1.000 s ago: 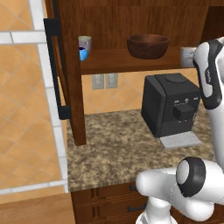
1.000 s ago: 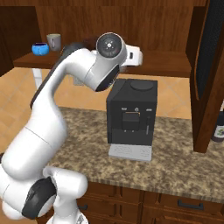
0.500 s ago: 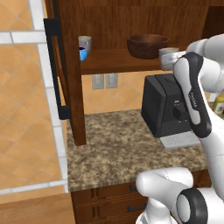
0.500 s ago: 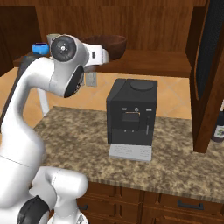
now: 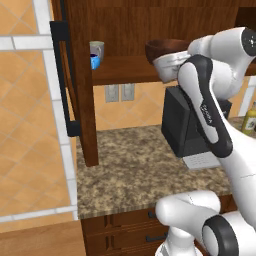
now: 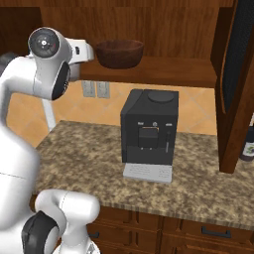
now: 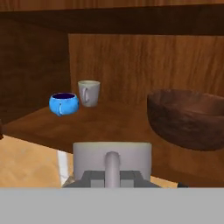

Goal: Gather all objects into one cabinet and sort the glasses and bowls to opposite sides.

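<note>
My gripper (image 7: 112, 178) is shut on a pale grey-white mug (image 7: 112, 161), its handle facing the camera, held just in front of the cabinet shelf (image 7: 109, 127). In the left base view this mug (image 5: 164, 67) hangs at the shelf's front edge, just below the wooden bowl (image 5: 165, 47). The wide dark-brown bowl (image 7: 188, 118) stands on the shelf to the right of the held mug. Far left on the shelf stand a bright blue mug (image 7: 64, 104) and another pale mug (image 7: 89, 92), side by side. The cabinet door (image 5: 75, 75) stands open.
A black coffee machine (image 6: 149, 129) stands on the granite counter (image 6: 89, 158) under the shelf. A bottle (image 5: 250, 117) is at the counter's right end. The door's long black handle (image 5: 62, 75) juts out at left. A second open door (image 6: 238, 74) hangs at the right.
The arm has swung left along the shelf front with the pale mug held, from the right of the bowl to in front of it.
</note>
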Controlling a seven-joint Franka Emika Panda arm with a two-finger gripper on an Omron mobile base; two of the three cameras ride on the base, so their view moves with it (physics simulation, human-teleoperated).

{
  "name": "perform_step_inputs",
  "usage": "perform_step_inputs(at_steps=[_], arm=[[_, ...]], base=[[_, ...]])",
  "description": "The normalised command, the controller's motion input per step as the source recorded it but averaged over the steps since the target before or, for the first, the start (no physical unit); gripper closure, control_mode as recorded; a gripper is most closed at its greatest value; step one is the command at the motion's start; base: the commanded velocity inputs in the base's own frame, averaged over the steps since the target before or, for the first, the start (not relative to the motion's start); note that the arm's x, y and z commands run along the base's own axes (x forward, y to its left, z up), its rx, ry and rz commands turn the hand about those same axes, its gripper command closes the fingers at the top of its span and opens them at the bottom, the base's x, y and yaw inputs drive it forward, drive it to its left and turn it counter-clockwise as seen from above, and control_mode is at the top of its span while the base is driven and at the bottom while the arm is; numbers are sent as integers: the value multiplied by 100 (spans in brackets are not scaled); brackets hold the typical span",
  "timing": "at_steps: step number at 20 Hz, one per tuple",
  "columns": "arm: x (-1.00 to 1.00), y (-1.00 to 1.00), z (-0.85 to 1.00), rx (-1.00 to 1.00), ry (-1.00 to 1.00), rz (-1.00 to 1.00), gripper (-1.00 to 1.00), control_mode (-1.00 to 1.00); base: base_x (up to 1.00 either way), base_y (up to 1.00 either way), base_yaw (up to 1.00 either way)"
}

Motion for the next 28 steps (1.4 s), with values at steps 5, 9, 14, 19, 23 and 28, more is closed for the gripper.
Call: perform_step_inputs(at_steps=[5,9,14,19,23,28], arm=[[2,67,14,0,-2,15,100,-100],[-7,44,3,0,-13,14,100,-100],[4,19,4,3,-8,4,100,-100],[25,21,0,7,-2,0,100,-100],[29,31,1,10,-1,0,100,-100],[44,40,1,7,0,0,100,-100]], base=[[0,0,0],[0,0,0],[0,0,0],[0,0,0],[0,0,0],[0,0,0]])
